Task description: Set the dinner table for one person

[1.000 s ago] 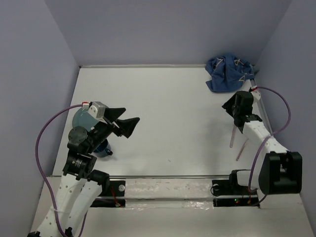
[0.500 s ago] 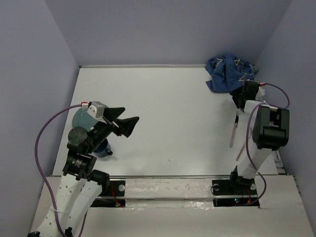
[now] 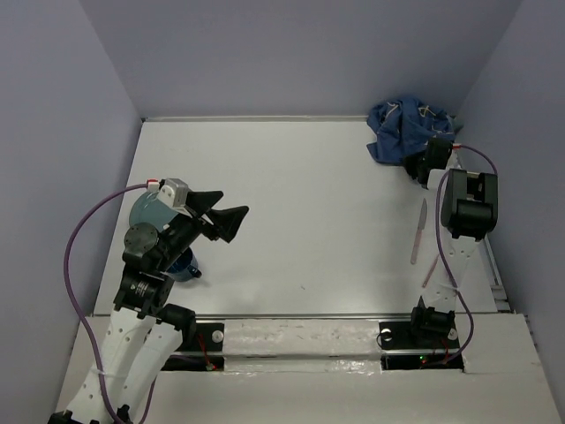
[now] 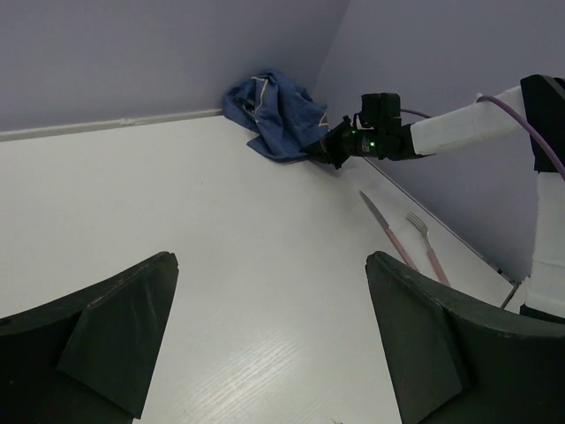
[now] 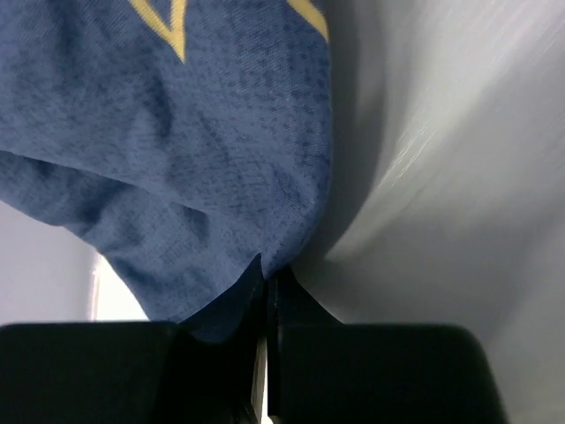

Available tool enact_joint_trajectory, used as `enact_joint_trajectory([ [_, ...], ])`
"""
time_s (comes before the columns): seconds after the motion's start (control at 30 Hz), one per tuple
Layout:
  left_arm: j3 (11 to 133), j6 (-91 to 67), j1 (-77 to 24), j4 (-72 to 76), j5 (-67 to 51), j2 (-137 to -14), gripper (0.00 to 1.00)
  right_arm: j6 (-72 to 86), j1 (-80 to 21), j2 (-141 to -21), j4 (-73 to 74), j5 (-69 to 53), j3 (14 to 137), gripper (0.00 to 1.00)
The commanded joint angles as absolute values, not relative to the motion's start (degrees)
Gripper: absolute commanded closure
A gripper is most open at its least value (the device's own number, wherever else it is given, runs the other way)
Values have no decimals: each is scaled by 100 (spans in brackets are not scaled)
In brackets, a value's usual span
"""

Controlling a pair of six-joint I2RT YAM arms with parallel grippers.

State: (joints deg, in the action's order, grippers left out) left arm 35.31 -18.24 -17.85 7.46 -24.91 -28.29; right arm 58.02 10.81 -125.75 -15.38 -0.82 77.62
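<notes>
— Where was the table?
— Under everything. The table (image 3: 300,194) was stiff and fixed, nothing I could grasp. My right gripper (image 5: 267,296) was clenched on the soft, light cloth (image 3: 397,132) by its edge, and my left gripper (image 4: 272,265) gaped. The knife (image 3: 418,231) and fork (image 3: 433,268) lay nearby.

One white dinner table (image 3: 309,203), one blue cloth (image 3: 402,132), one knife (image 3: 418,231), one fork (image 3: 432,268), one teal dish (image 3: 141,213)

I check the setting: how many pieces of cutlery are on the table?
2: a knife and a fork, side by side at the table's right edge. More may hide under the cloth.
</notes>
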Motion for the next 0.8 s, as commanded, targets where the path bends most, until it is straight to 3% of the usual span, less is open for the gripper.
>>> enact_joint_trajectory([
  [0.0, 3577, -1872, -1670, 958, -2295, -2944, 1, 5968, 915, -12525, -2117, -816, 7744, 100],
  [0.27, 3665, -2012, -1442, 730, -2083, -3331, 1, 5546, -798, -11497, -2285, -1396, 7383, 100],
  [0.43, 3647, -2153, -1433, 352, -1434, -3287, 1, 5686, -1861, -10680, -2662, -1169, 6286, 100],
  [0.6, 3472, -2696, -1433, 220, -1187, -3357, 1, 5810, -2223, -10249, -2839, -1195, 5240, 100],
  [0.67, 3218, -3117, -1459, 455, -1151, -3410, 13, 5827, -2425, -9959, -3005, -1169, 4651, 97],
  [0.77, 2691, -3540, -1660, 737, -871, -3471, 29, 5836, -2610, -9434, -3111, -1134, 3922, 83],
])
